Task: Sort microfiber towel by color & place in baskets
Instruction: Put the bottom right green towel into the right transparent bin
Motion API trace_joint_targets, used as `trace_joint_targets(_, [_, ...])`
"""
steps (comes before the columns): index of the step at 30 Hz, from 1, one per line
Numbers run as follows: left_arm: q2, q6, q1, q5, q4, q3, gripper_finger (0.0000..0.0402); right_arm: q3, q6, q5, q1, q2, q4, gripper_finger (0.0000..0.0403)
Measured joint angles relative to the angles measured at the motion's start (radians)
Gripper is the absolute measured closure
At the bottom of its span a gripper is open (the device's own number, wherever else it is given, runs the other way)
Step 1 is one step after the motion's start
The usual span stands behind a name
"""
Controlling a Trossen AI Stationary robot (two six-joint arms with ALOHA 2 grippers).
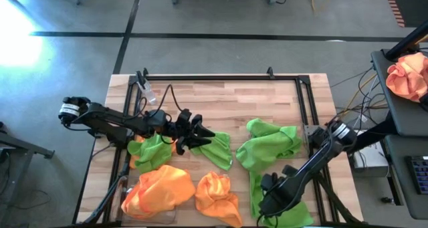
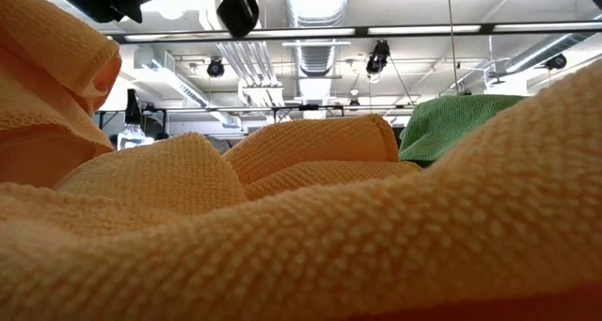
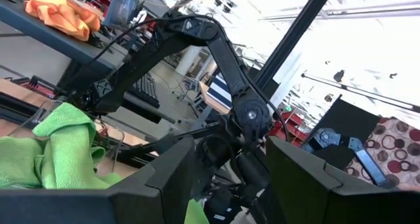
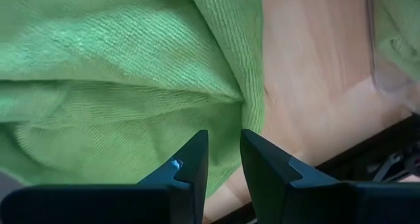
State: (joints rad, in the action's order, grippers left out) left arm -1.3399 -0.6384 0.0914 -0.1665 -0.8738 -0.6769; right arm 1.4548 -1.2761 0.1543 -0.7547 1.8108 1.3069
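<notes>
High view: left gripper (image 1: 200, 136) hovering at nine o'clock of table centre, jaws standing apart, holding nothing, well above a lime green towel (image 1: 217, 150); more green towels (image 1: 271, 144) lying at three o'clock; orange towels (image 1: 160, 189) heaped at seven o'clock over a barely visible clear basket (image 1: 125, 204); right gripper (image 1: 267, 202) reaching down at five o'clock onto a green towel (image 1: 256, 188)

Low view: orange towel (image 2: 310, 227) filling the foreground, green towel (image 2: 447, 123) peeking at two o'clock

Left wrist view: fingers (image 3: 170, 175) parted, gripping nothing; right arm (image 3: 216, 60) showing beyond

Right wrist view: fingers (image 4: 190, 161) narrowly parted over green towel (image 4: 118, 73); grip impossible to tell; wooden table (image 4: 308, 79) showing beside
</notes>
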Motion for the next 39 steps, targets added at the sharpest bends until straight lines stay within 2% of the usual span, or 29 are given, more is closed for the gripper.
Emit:
trace_joint_targets(12, [0.000,0.000,0.014,0.000,-0.001,0.000,0.0228,0.000,0.019,-0.104,0.000,0.017,0.011,0.0317])
trace_joint_targets(22, [0.000,0.005,0.019,0.000,-0.001,0.000,0.0228,-0.040,0.020,-0.110,0.000,0.017,0.018,0.0328])
trace_joint_targets(39, [0.000,0.005,0.019,-0.001,-0.001,0.000,0.0228,-0.147,0.038,-0.100,0.000,0.017,-0.046,0.0301])
